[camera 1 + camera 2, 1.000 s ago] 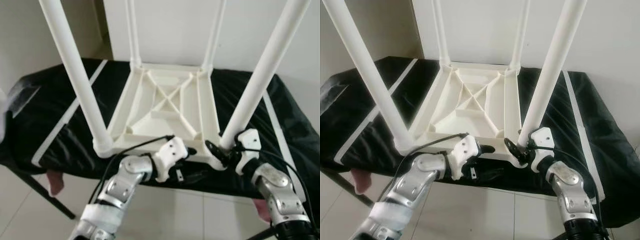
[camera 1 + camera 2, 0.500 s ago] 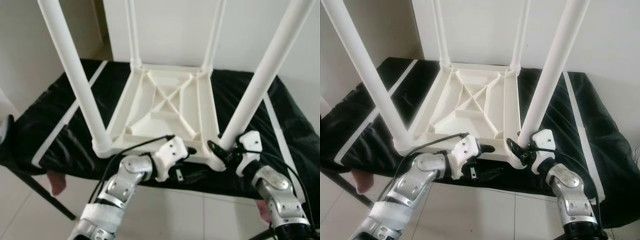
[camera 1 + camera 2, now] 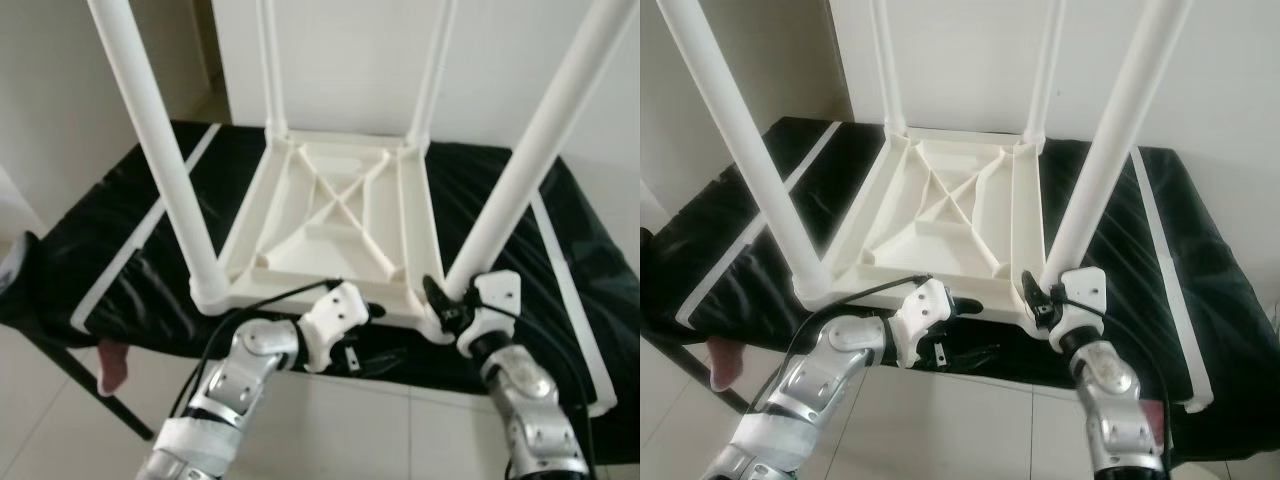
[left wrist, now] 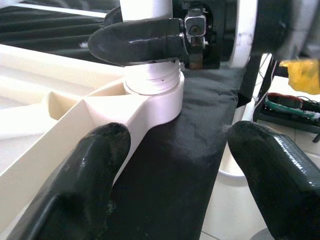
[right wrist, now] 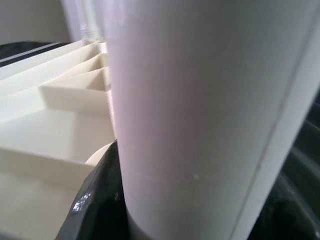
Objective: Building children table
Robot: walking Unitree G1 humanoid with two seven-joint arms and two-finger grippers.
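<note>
The white plastic children's table point(image 3: 335, 225) is lying upside down on a black cloth point(image 3: 120, 250), its ribbed underside facing up and all four round legs pointing upward. The cloth is covering a tabletop whose dark frame leg point(image 3: 75, 375) is reaching the tiled floor point(image 3: 350, 420).

The right gripper point(image 3: 1042, 297) is sitting at the base of the near right leg point(image 3: 520, 180), just above the corner socket point(image 4: 155, 100). Its jaws are clamped on that leg: the right wrist view is showing the white tube pressed close between the black fingers point(image 5: 97, 200), and the left wrist view is showing one black finger wrapped across the tube above the threaded collar.

The left gripper point(image 4: 185, 175) is hovering at the near edge of the table frame, beside the same corner. Its jaws are standing apart, holding nothing; one finger is lying close against the frame rim, the other over the cloth, and the socket is sitting ahead of the jaws.

The near left leg point(image 3: 160, 150) is standing well apart from both jaws.
</note>
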